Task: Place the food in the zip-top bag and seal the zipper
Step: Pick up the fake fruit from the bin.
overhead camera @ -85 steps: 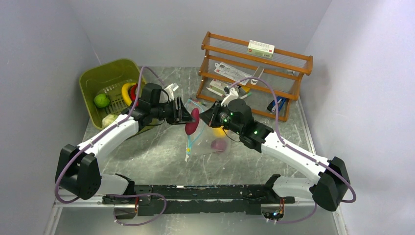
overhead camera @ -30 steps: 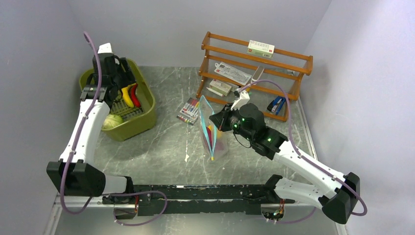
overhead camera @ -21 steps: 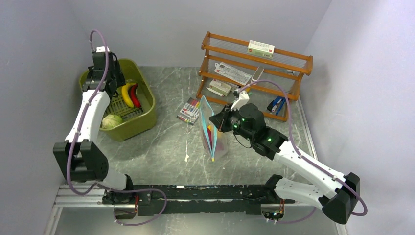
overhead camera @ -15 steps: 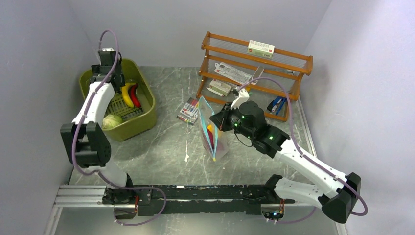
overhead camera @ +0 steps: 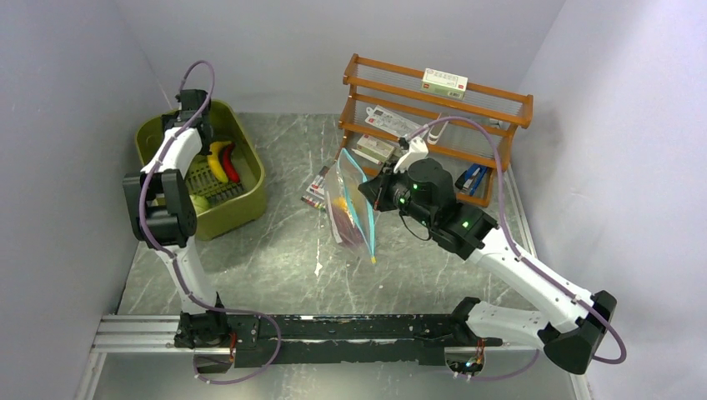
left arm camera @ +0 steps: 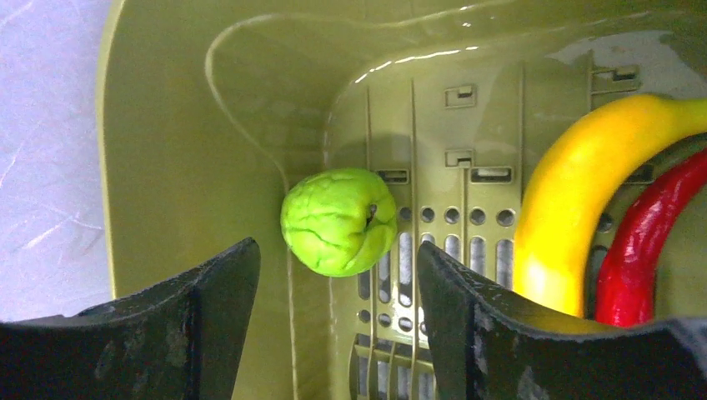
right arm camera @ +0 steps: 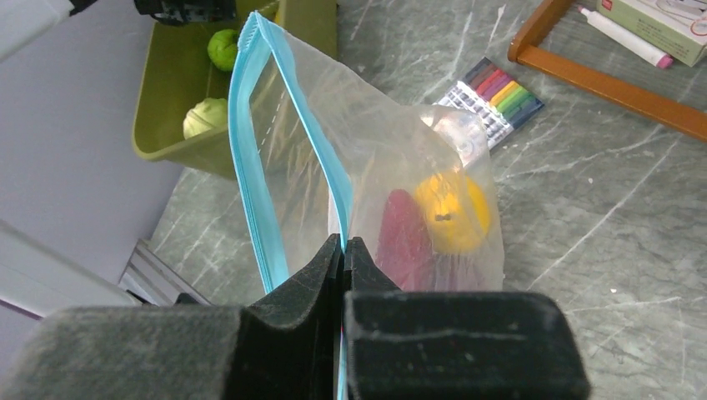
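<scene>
The right jaws are seen fully closed, pinched on the zipper (right arm camera: 243, 158), the teal-blue strip along the mouth of the zip-top bag (right arm camera: 333, 150). The clear bag is held up by that grip over the middle of the desk (overhead camera: 283, 258), with its mouth gaping open and turned toward the left side. Whether its lower corner touches the desk cannot be told. Three pieces of food are contained in the bag: an orange-yellow round piece, a long purple-red piece and a round purple piece, lying close together at the bottom of the pouch. A pack of coloured markers (right arm camera: 498, 92) is seen flat on the desk just beyond the bag, and a wooden rack (overhead camera: 433, 125) is placed at the far right.

The left arm is stretched to the far left corner, where the olive-green tub (overhead camera: 238, 215) is set. The left jaws are held partly open above the tub's slotted floor, and nothing is gripped between them. A green round fruit (left arm camera: 339, 221) is framed in the gap between the two fingers, resting on the tub floor below and untouched. To its right, a yellow banana (left arm camera: 575, 192) and a red chili (left arm camera: 646, 242) are laid against each other, both curved the same way. A pale green round piece (right arm camera: 204, 117) is also kept in the tub, nearer the arm bases.
</scene>
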